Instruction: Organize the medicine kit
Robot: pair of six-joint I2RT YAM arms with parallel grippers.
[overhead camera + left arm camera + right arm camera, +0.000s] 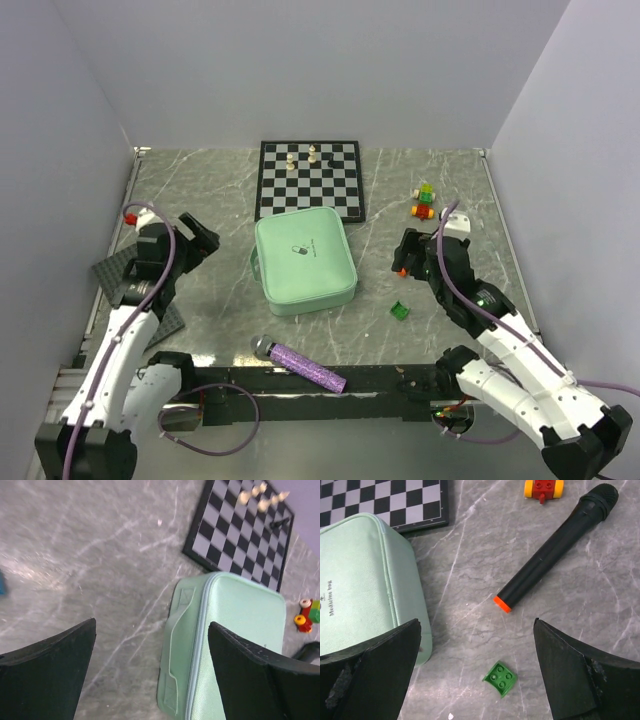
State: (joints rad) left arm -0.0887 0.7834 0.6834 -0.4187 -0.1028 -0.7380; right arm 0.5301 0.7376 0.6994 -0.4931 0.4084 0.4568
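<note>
Medicine kit (304,262): lid down, lying flat just in front of the chessboard (310,180)
Left gripper (198,238): wide open, holding nothing, left of the kit
Right gripper (408,250): wide open, holding nothing
Green brick (400,311): tiny, maybe a toy block, near the right gripper

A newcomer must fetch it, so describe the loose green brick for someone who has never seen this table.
Start at the mint-green medicine kit in the middle of the marbled table. Right of its near right corner, apart from it, lies the green brick. Unlike the red, yellow and green brick cluster farther back, it is single, all green, with four studs.
</note>
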